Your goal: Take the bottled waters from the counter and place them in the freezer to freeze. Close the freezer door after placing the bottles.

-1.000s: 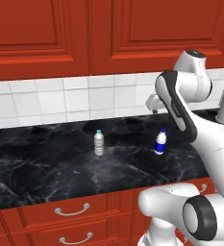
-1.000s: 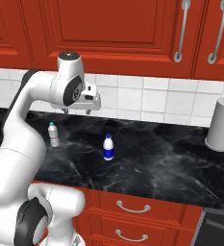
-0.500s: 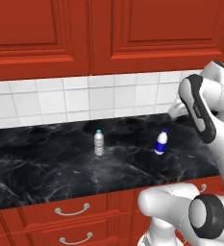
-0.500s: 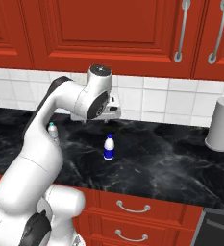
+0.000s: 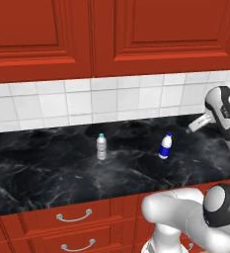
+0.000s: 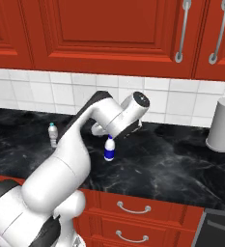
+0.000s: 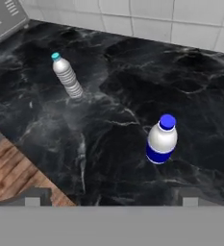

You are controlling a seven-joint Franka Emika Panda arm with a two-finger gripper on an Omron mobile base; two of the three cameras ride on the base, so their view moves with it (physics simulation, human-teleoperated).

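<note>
Two bottled waters stand upright and apart on the black marble counter (image 5: 47,173). The clear one with a teal cap (image 5: 101,147) (image 6: 52,134) (image 7: 67,76) is on the left. The white one with a blue label and cap (image 5: 165,145) (image 6: 109,149) (image 7: 161,139) is to its right. My gripper (image 7: 112,198) hovers above the counter, over its front part, and looks down on both bottles. Its fingertips stand wide apart and hold nothing. In the right base view the hand (image 6: 102,129) appears just above the white bottle's cap. The freezer is out of view.
A paper towel roll (image 6: 222,126) stands at the counter's right end. Red wall cabinets (image 5: 111,34) hang above a white tile backsplash (image 5: 77,104). Red drawers with silver handles (image 5: 74,216) run below. A grey appliance corner (image 7: 3,17) lies beyond the clear bottle.
The arm has swung rightward along the counter and lowered, bringing the hand to the right of the white bottle. Both bottles stand where they were.
</note>
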